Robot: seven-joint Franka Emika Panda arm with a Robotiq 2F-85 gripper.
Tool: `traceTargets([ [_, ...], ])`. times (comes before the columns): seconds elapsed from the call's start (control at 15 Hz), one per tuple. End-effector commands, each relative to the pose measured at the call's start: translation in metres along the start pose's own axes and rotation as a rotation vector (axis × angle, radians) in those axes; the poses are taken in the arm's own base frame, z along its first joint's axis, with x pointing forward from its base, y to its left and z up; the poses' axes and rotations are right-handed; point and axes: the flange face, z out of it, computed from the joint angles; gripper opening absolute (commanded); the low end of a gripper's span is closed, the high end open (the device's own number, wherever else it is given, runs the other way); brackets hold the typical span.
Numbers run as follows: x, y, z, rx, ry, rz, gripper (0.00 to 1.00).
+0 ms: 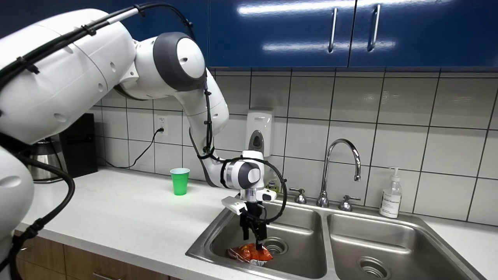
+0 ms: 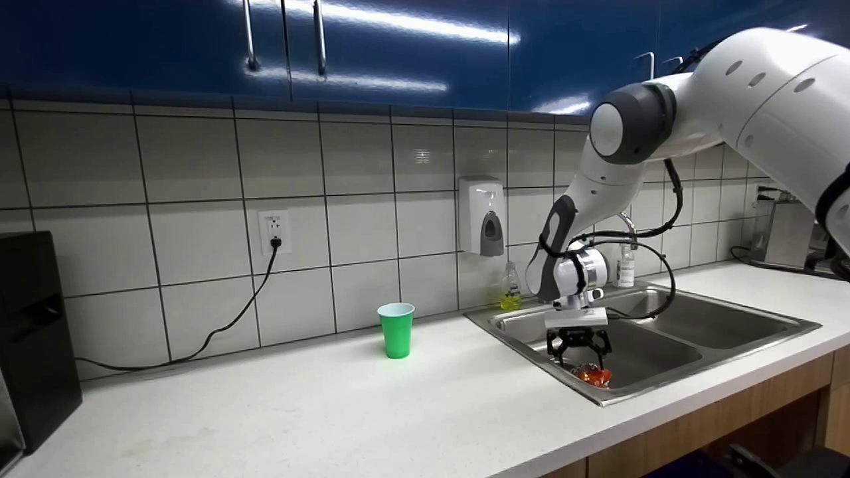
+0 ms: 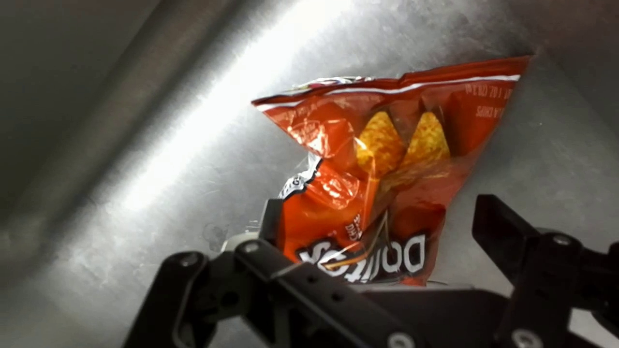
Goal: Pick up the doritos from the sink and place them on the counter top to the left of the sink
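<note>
Crumpled, glossy and red-orange, the Doritos bag (image 3: 387, 179) lies in the sink (image 1: 328, 249), in the basin (image 1: 303, 249) nearer the green cup (image 1: 180, 182), the gripper (image 3: 378, 212) spread wide over it, one finger (image 3: 272, 220) so close I can't tell whether it touches.

Sink rim (image 1: 199, 249) is standing between doritos (image 1: 243, 253) and counter top (image 1: 116, 217); open room is stretching left of it, green cup (image 1: 180, 182) crowding the back!
</note>
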Motion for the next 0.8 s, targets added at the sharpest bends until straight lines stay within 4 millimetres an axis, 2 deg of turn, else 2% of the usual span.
traceTargets([
  [0.0,0.0024,-0.0010,0.0020,0.016,-0.004,0.082,1.00],
  [0.4,0.0022,-0.0006,0.0039,0.037,-0.008,0.154,1.00],
  [0.47,0.0026,-0.0005,0.0035,0.038,-0.006,0.161,0.97],
  [0.53,0.0030,-0.0002,0.0032,0.039,-0.004,0.166,0.74],
  [0.67,0.0037,0.0005,0.0031,0.040,-0.001,0.174,0.69],
  [0.73,0.0039,0.0007,0.0032,0.041,-0.001,0.178,0.60],
])
